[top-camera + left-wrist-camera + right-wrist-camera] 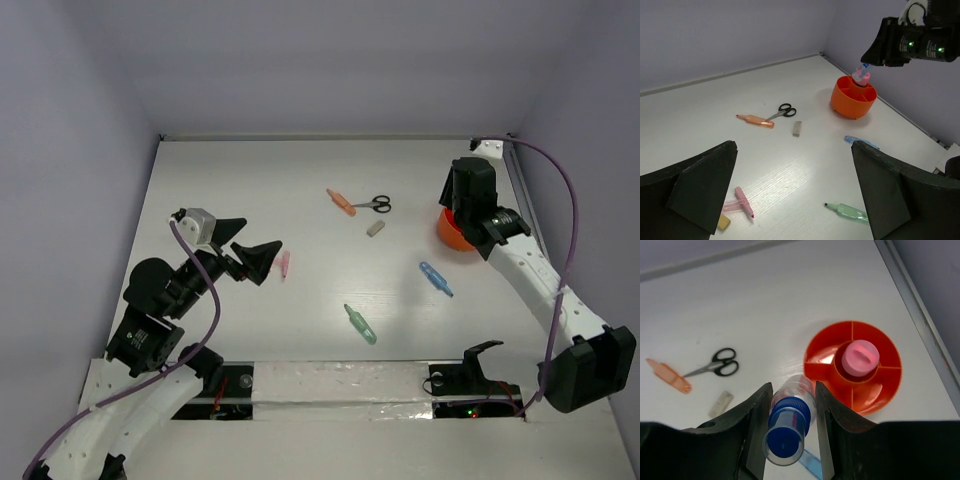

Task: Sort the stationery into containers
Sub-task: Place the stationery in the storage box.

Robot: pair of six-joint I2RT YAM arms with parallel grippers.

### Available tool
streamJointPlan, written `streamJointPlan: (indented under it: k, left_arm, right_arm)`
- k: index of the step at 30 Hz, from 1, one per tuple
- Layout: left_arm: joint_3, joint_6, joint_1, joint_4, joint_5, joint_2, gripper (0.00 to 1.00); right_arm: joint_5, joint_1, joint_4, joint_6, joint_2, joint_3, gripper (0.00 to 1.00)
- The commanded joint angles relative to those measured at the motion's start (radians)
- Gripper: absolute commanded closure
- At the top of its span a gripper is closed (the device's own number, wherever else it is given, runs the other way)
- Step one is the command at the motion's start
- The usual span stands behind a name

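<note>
At bowl (896,358) edge, right tool (792,390) clamps blue-capped bottle (788,426); we centre over free compartment, clear of pink piece (860,357), then release. Left tool (794,150) wide open, empty.

Four markers lie on the counter (250,180), one of each colour: one orange marker (341,202), one blue marker (436,279), one green marker (361,324) and one pink marker (284,264). In the left wrist view a pale pink piece (731,204) lies against the pink marker. It may be a fifth marker or only a loose cap, and the gripper hides too much of it to settle it. There is one pair of scissors (373,204). The erasers number two: one grey eraser (376,229) and one yellow eraser (723,222). There is one bottle (790,417), with one blue cap. There is one orange bowl (875,392), the only container in view.
</note>
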State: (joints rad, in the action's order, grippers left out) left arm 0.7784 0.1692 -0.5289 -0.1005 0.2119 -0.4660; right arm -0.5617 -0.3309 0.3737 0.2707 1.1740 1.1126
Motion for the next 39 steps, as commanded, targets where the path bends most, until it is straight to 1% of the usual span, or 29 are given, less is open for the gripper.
streamJointPlan:
  k: [1, 5, 12, 17, 20, 23, 24, 25, 26, 27, 29, 30, 33, 35, 37, 39]
  left_arm:
    - [0.001, 0.006, -0.005, 0.047, 0.004, 0.01, 0.01]
    - [0.001, 0.006, -0.005, 0.047, 0.009, 0.009, 0.01]
    - [0.001, 0.004, -0.014, 0.047, 0.012, 0.003, 0.01]
    - [0.001, 0.003, -0.014, 0.042, 0.003, 0.001, 0.01]
    - [0.001, 0.003, -0.014, 0.042, 0.0, -0.002, 0.01]
    - [0.001, 0.003, -0.014, 0.042, 0.0, -0.006, 0.01]
    - [0.001, 0.003, -0.014, 0.041, 0.001, -0.01, 0.01]
    - [0.001, 0.003, -0.014, 0.041, -0.002, -0.011, 0.01]
    - [0.001, 0.003, -0.014, 0.041, -0.002, -0.011, 0.01]
    - [0.001, 0.003, -0.014, 0.041, -0.002, -0.013, 0.01]
    - [0.002, 0.003, -0.014, 0.039, -0.005, -0.017, 0.01]
    - [0.002, 0.003, -0.014, 0.039, -0.003, -0.02, 0.01]
    - [0.002, 0.003, -0.014, 0.039, -0.005, -0.025, 0.01]
    - [0.001, 0.003, -0.014, 0.038, -0.006, -0.028, 0.01]
    - [0.002, 0.001, -0.014, 0.039, -0.006, -0.028, 0.01]
    - [0.002, 0.001, -0.014, 0.039, -0.008, -0.031, 0.01]
  right_arm:
    - [-0.024, 0.044, 0.019, 0.012, 0.021, -0.014, 0.96]
    - [-0.003, 0.092, 0.011, 0.016, 0.033, -0.052, 0.97]
    - [0.049, 0.168, -0.051, 0.024, 0.059, -0.117, 0.98]
    - [0.082, 0.178, -0.075, 0.028, 0.088, -0.135, 0.98]
    - [0.097, 0.178, -0.076, 0.035, 0.104, -0.146, 0.96]
    - [0.097, 0.178, -0.073, 0.039, 0.111, -0.151, 0.92]
    - [0.095, 0.178, -0.071, 0.041, 0.111, -0.151, 0.84]
    - [0.091, 0.178, -0.068, 0.041, 0.11, -0.151, 0.78]
    - [0.085, 0.178, -0.067, 0.044, 0.107, -0.151, 0.7]
    - [0.077, 0.178, -0.067, 0.045, 0.101, -0.151, 0.52]
    - [0.075, 0.178, -0.07, 0.039, 0.085, -0.148, 0.4]
    - [0.075, 0.178, -0.07, 0.036, 0.081, -0.145, 0.32]
    - [0.086, 0.178, -0.062, 0.022, 0.067, -0.122, 0.23]
    - [0.095, 0.178, -0.055, 0.016, 0.058, -0.106, 0.21]
    - [0.16, 0.178, -0.056, 0.005, 0.046, -0.097, 0.2]
    - [0.227, 0.143, -0.062, 0.013, 0.035, -0.096, 0.2]
